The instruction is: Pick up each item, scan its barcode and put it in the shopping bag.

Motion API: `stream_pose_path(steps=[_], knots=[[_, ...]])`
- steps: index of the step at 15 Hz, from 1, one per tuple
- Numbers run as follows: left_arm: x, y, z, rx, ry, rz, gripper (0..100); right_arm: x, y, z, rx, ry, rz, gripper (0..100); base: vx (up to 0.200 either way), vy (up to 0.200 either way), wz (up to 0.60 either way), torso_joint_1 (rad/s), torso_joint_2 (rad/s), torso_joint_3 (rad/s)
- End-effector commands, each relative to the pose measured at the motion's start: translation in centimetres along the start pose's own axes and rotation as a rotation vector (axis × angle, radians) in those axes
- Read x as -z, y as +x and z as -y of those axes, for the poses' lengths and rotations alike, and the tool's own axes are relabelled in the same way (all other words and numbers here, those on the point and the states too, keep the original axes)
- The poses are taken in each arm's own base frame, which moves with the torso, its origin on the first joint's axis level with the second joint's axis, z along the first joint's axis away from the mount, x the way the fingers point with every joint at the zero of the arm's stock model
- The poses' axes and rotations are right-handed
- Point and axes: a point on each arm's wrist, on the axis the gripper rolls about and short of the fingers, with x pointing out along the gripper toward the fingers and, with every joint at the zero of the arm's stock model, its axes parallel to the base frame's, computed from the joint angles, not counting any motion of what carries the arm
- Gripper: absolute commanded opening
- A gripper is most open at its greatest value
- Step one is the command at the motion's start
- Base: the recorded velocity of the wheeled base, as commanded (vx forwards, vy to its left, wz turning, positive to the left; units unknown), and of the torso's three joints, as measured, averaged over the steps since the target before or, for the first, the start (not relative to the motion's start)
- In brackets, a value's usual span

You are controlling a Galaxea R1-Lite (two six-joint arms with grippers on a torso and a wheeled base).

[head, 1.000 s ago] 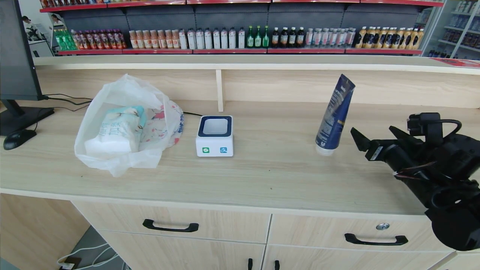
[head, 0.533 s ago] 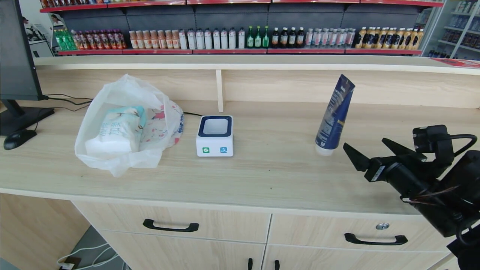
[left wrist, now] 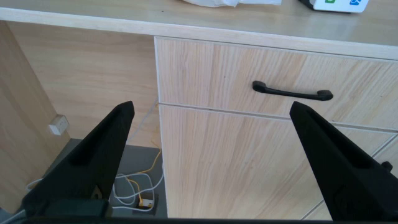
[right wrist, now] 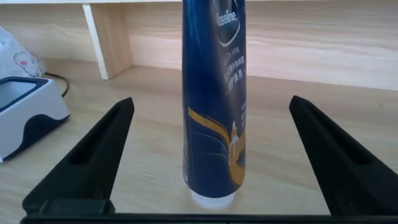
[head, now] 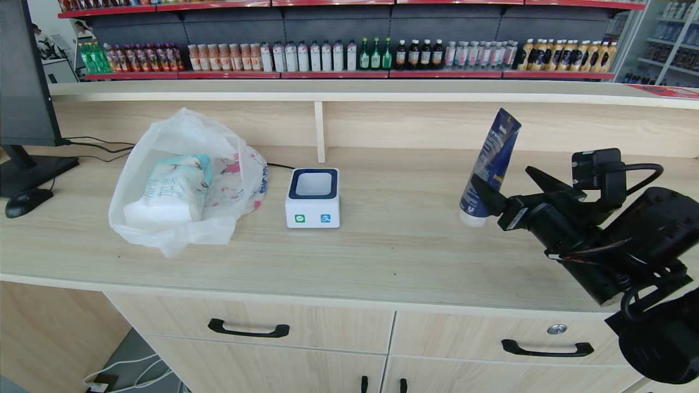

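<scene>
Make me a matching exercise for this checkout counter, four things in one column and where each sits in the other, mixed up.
Things:
1. tube
2. scanner
3. shopping bag
4. mouse

Places:
A. far left, by the monitor foot
B. middle of the counter
C. right side, standing on its cap
D. left of the scanner, a white pack inside

Pairs: 1-C, 2-B, 3-D, 4-A

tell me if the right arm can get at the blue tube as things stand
Probably yes: the right pincer is open and lined up with the blue tube, which stands upright on the counter, and nothing lies between them.
</scene>
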Motion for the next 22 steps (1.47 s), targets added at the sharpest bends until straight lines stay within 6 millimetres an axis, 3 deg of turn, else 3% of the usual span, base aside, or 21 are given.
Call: stream_pose_path(steps=[1,9,17,18,22], knots=[[0.0,0.0,0.0,0.000,0.000,0.000,100,0.9,1.1,-0.7,0.010,0.011,-0.006,100,0.000,0.000,0.00,0.000,0.00,0.000],[0.0,0.0,0.0,0.000,0.000,0.005,100,3.2,4.1,-2.3,0.110,0.052,-0.012,100,0.000,0.000,0.00,0.000,0.00,0.000],[0.0,0.0,0.0,0.000,0.000,0.005,100,3.6,4.4,-2.8,0.152,0.080,-0.011,100,0.000,0.000,0.00,0.000,0.00,0.000],[0.0,0.0,0.0,0.000,0.000,0.005,100,3.7,4.3,-2.8,0.153,0.083,-0.016,0,0.000,0.000,0.00,0.000,0.00,0.000],[0.0,0.0,0.0,0.000,0.000,0.005,100,3.1,4.0,-2.6,0.155,0.099,-0.008,0,0.000,0.000,0.00,0.000,0.00,0.000]])
